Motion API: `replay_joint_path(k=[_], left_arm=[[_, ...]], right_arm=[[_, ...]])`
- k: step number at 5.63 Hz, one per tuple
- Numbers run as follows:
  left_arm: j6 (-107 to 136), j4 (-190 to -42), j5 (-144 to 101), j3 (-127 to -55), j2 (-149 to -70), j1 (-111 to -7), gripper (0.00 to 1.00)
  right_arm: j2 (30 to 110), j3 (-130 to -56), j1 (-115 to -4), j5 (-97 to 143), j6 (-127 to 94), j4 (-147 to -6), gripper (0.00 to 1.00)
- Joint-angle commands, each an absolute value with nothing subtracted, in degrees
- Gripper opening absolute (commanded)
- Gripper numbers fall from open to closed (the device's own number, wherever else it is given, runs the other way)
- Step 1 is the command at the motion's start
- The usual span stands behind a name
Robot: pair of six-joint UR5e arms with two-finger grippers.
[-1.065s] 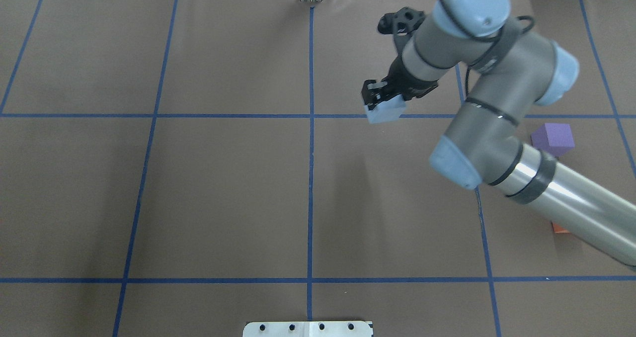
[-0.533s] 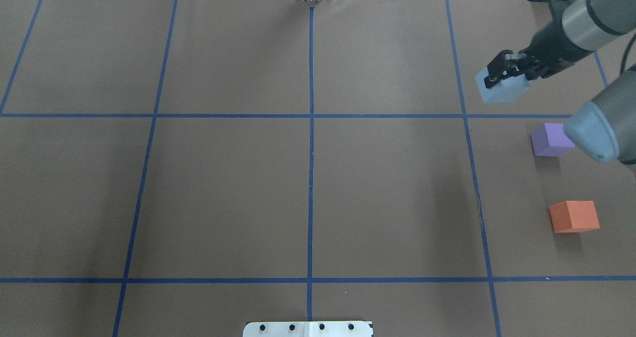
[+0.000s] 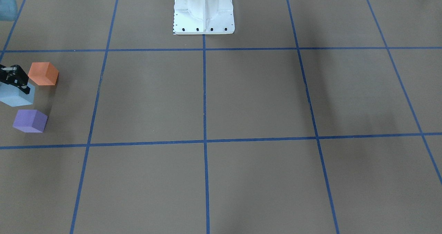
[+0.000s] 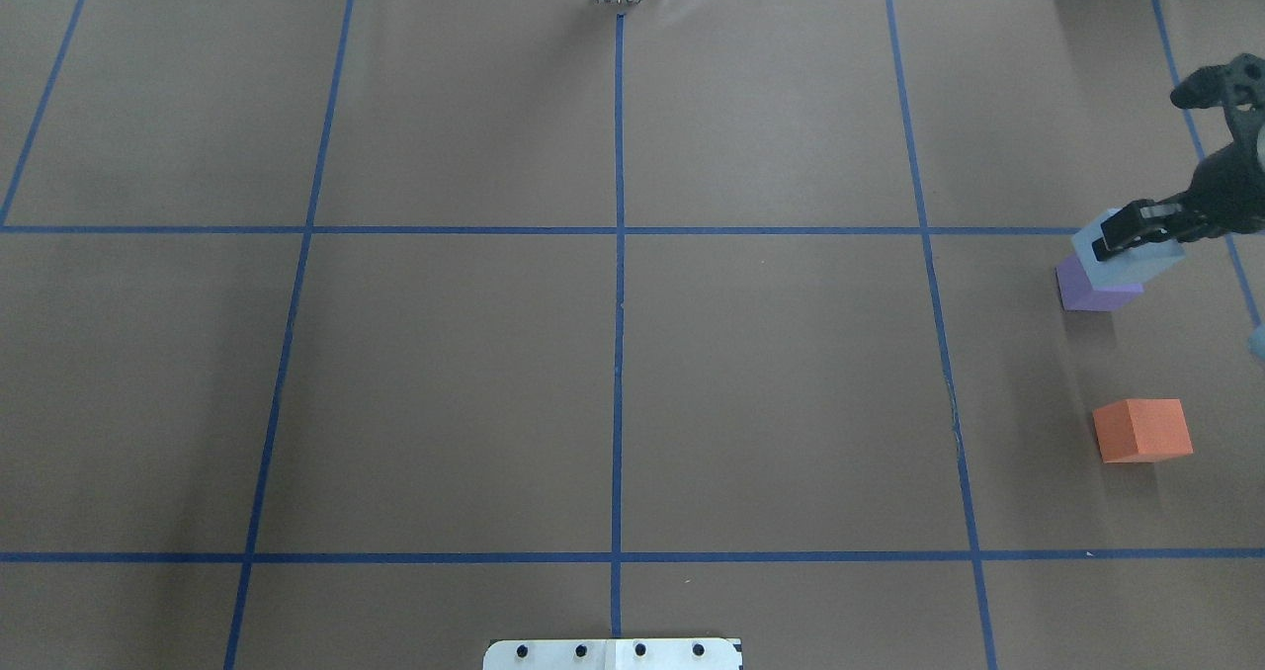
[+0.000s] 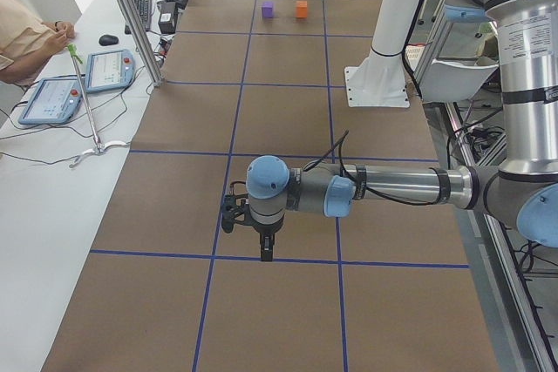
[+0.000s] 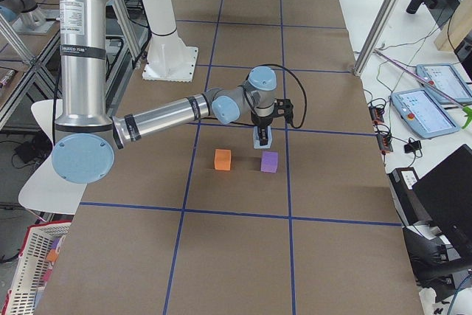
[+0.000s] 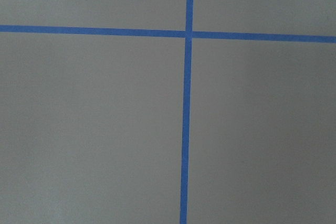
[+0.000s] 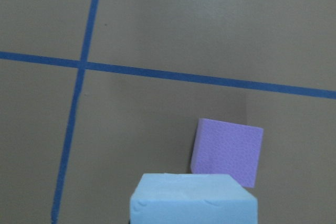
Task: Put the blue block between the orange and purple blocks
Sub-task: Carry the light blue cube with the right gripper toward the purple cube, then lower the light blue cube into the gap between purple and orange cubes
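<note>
Overhead exterior view: the right claw (image 4: 1137,237) is clenched on the blue block (image 4: 1129,261), a pale, matte cube with soft edges. From here the block overlaps the far edge of the purple block (image 4: 1091,294). The orange block (image 4: 1141,431) sits nearer, well apart from both. All of them are at the right side of a dull brown mat (image 4: 445,383) crossed by blue tape lines (image 4: 618,304). Most of the right arm is cut off by the picture's edge.

Exterior front-facing view: we see the blue block between the orange and purple blocks, though a little off their line. The black claw on it is clipped by the edge. A white metal base (image 3: 203,20) stands at the far side.

Exterior left view: the left claw (image 5: 261,248) points down over the mat. We cannot tell whether it is clenched or released. The three blocks are tiny at the far end.

Exterior right view: the claw stands upright on the blue block, beyond the purple block.

Left wrist view: only smooth mat and a tape crossing.

Right wrist view: the blue block's dimpled foam fills the bottom edge, with the purple block just beyond. The claw's fingers are hidden.
</note>
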State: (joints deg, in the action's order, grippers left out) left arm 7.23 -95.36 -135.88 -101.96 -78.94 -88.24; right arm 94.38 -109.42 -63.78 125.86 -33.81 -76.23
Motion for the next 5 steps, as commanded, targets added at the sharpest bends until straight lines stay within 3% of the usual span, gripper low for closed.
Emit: replay_joint_path(k=[1, 5], left_arm=[[7.2, -95.4, -135.9, -101.8, -79.2, -88.2, 1.0], [7.2, -95.4, -135.9, -102.0, -78.8, -88.3, 1.0]], right_arm=[[100.6, -109.1, -61.8, 122.2, -43.2, -65.1, 0.0], [104.9, -108.6, -49.6, 112.5, -54.3, -57.0, 0.0]])
